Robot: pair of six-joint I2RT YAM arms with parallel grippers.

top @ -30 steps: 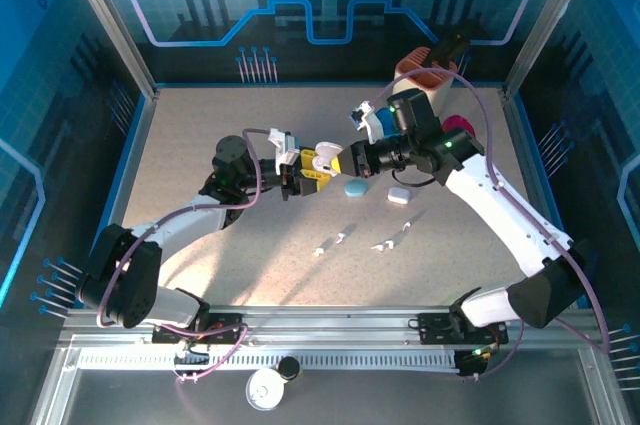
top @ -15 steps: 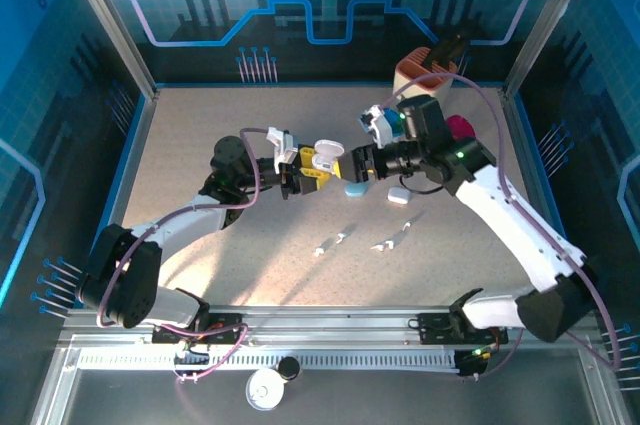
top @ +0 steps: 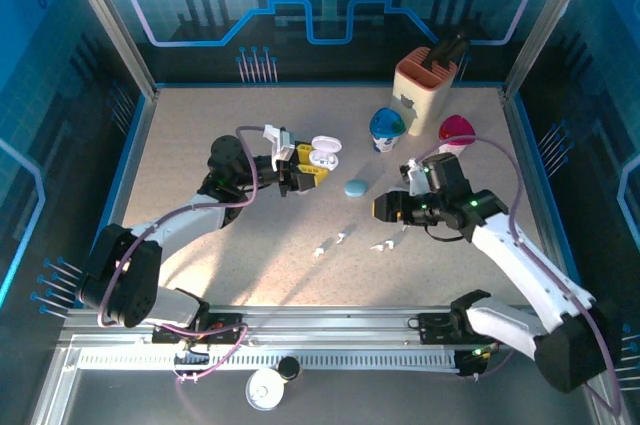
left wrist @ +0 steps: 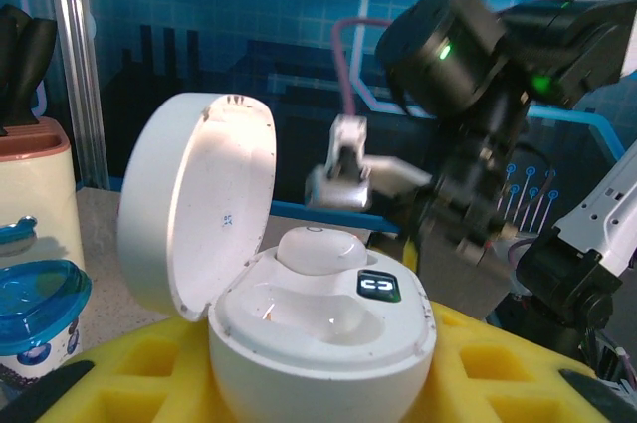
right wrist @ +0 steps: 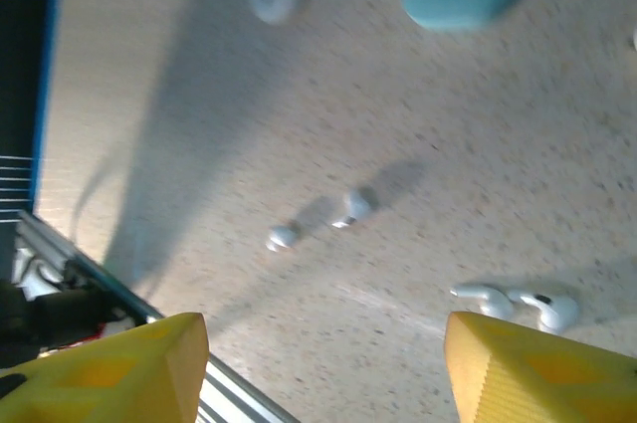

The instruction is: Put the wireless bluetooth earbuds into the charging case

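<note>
Left of centre in the top view, the left gripper [top: 302,167] is clamped on the open white charging case [top: 325,152] and holds it above the table [top: 200,125]. The left wrist view shows the case seated between the yellow fingers [left wrist: 483,355], with its lid [left wrist: 199,199] hinged back to the left. One well appears to hold a white earbud [left wrist: 317,247]; the well in front of it looks empty.

Right of the case, a closed teal case [top: 355,186] lies on the table. Below it, at mid-frame, four loose earbuds [top: 341,236] lie flat, set in two close pairs, well apart from the held case.

Further right, the right gripper [top: 384,207] hangs above the loose earbuds. In the right wrist view its yellow fingertips [right wrist: 134,363] stand apart with nothing between them. One pair [right wrist: 348,208] sits at centre frame and the other [right wrist: 542,310] at lower right.

Assessment: each earbud is judged very light, rigid and glossy, so it is likely to slip or flick away under a squeeze. The best hold is probably across the bud where the stem joins the head, with the fingertips brought down to touch the table on both sides. Light closing force should be enough. The stem needs to end up pointing down into the empty well.
</note>
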